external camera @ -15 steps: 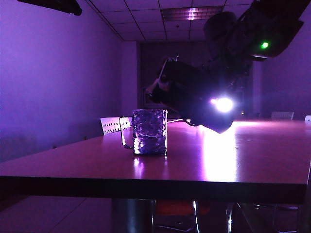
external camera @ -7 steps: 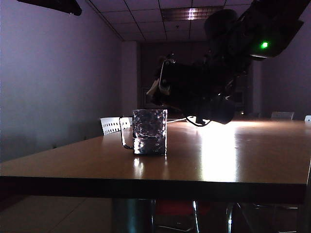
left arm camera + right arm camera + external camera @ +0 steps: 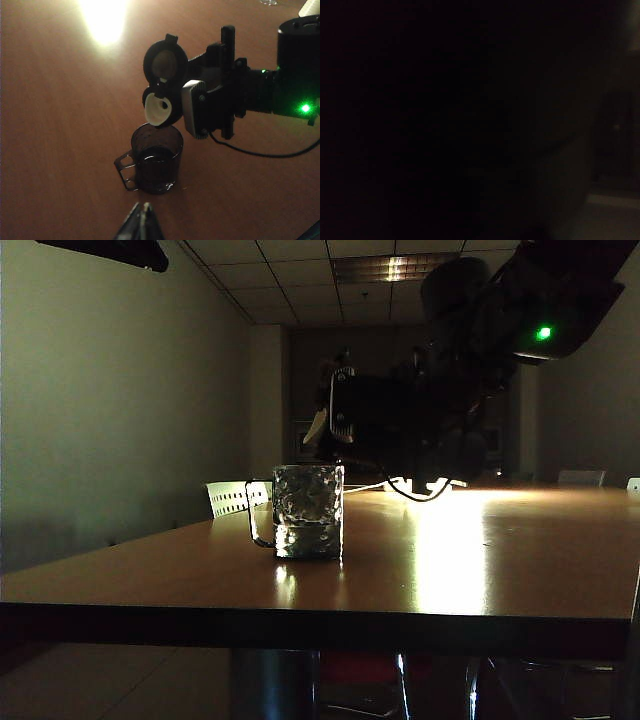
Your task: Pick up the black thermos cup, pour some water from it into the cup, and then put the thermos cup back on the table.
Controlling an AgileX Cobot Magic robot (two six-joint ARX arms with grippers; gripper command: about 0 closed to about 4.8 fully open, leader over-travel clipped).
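Note:
The cup point(image 3: 308, 512), a dimpled glass mug with its handle to the left, stands on the brown table point(image 3: 480, 570) with liquid in its lower part. Just above and behind it, my right gripper point(image 3: 400, 430) is shut on the black thermos cup point(image 3: 365, 420), which lies about level. In the left wrist view the thermos cup's white spout point(image 3: 159, 109) and flipped-open lid point(image 3: 165, 60) hang over the cup point(image 3: 156, 160), with the right gripper point(image 3: 202, 82) around the flask. My left gripper point(image 3: 143, 212) is shut and empty, hovering near the cup. The right wrist view is black.
A white chair back point(image 3: 232, 496) stands behind the table's far left edge. A cable point(image 3: 260, 152) trails from the right arm over the tabletop. A bright glare point(image 3: 450, 530) lies on the wood to the right of the mug.
The right wrist has rolled, bringing the thermos cup from a slant to about level above the cup. The bright lamp is now hidden behind the arm and the purple light is gone.

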